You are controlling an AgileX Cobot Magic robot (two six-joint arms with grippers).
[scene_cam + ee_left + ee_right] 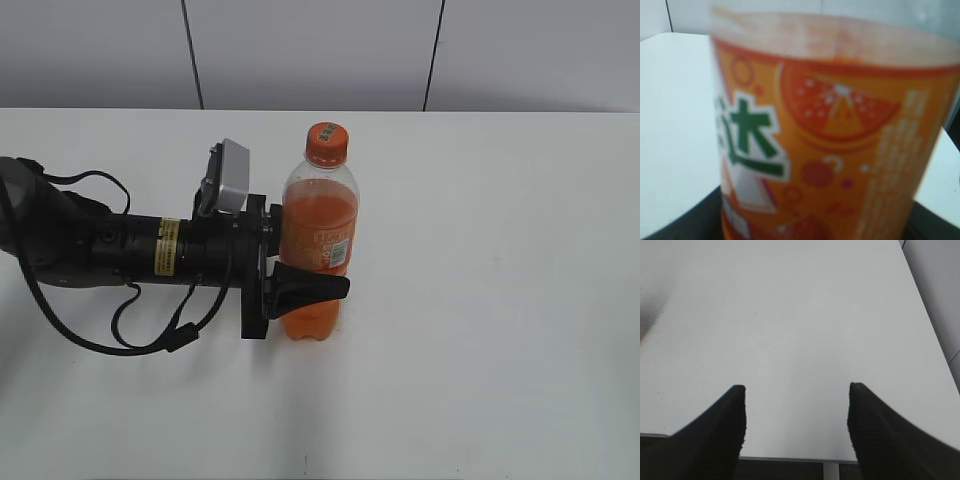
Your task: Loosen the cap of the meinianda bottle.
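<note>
The meinianda bottle (320, 215) stands upright on the white table, full of orange drink, with its orange cap (327, 143) on top. My left gripper (318, 275) reaches in from the left and is shut on the bottle's lower body, one black finger across its front. In the left wrist view the bottle's orange label (840, 150) fills the frame, blurred. My right gripper (796, 390) is open and empty above bare table; it does not show in the exterior view.
The white table (500, 300) stretches around the bottle. The left arm and its cables (110, 250) lie across the table's left side. A grey panelled wall stands behind. The table's edge shows in the right wrist view (940, 340).
</note>
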